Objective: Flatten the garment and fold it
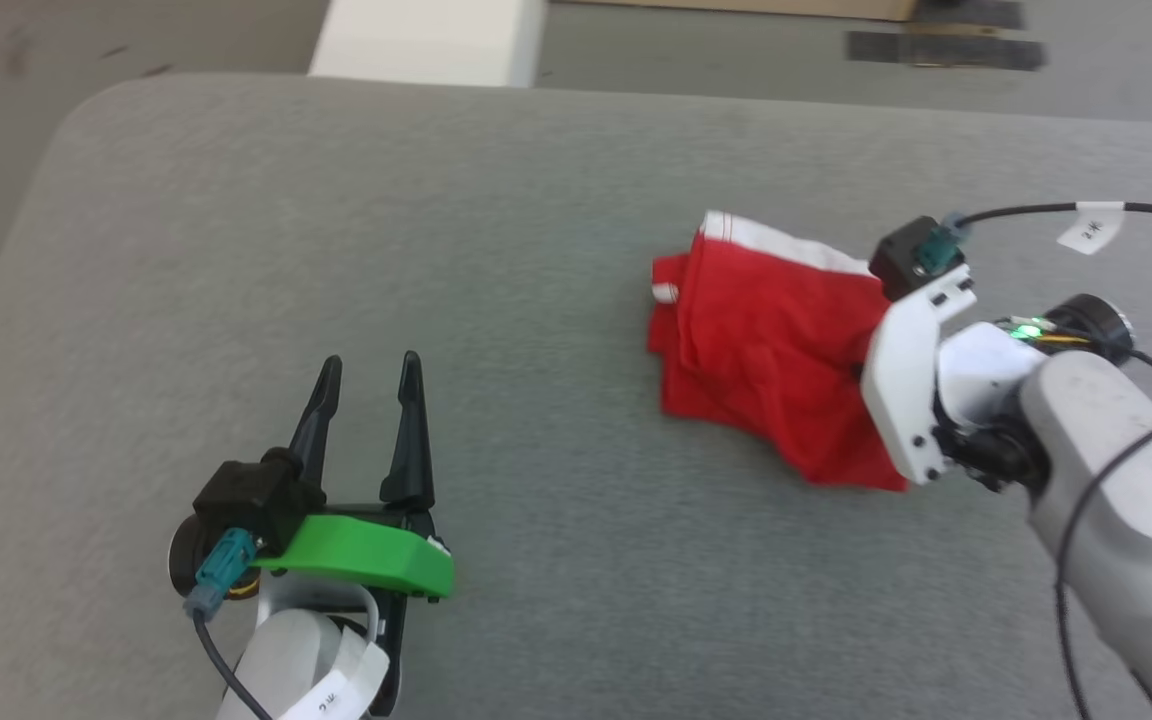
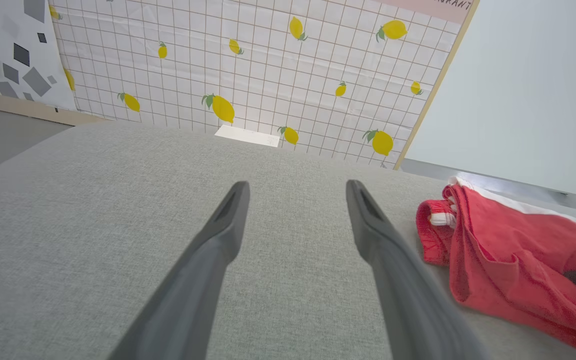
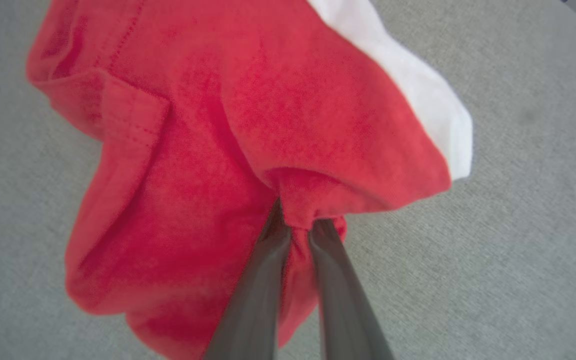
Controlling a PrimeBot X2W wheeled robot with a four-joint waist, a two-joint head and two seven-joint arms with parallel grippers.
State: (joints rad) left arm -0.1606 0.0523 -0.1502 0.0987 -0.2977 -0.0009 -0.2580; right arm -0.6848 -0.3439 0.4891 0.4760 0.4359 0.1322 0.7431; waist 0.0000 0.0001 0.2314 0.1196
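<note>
Our right gripper (image 3: pixel 295 225) pinches a bunched fold of the red garment (image 3: pixel 193 150), crumpled right of centre on the grey padded surface (image 1: pixel 336 200); our white wrist (image 1: pixel 911 390) hides its right edge. Our left gripper (image 1: pixel 369 365) is spread, well apart.

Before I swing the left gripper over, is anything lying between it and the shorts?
Nothing visible. Bare grey fabric surface lies between the open left gripper and the near edge of the red shorts. The right gripper is shut on a bunch of fabric on the shorts' far side, out of that path.
</note>
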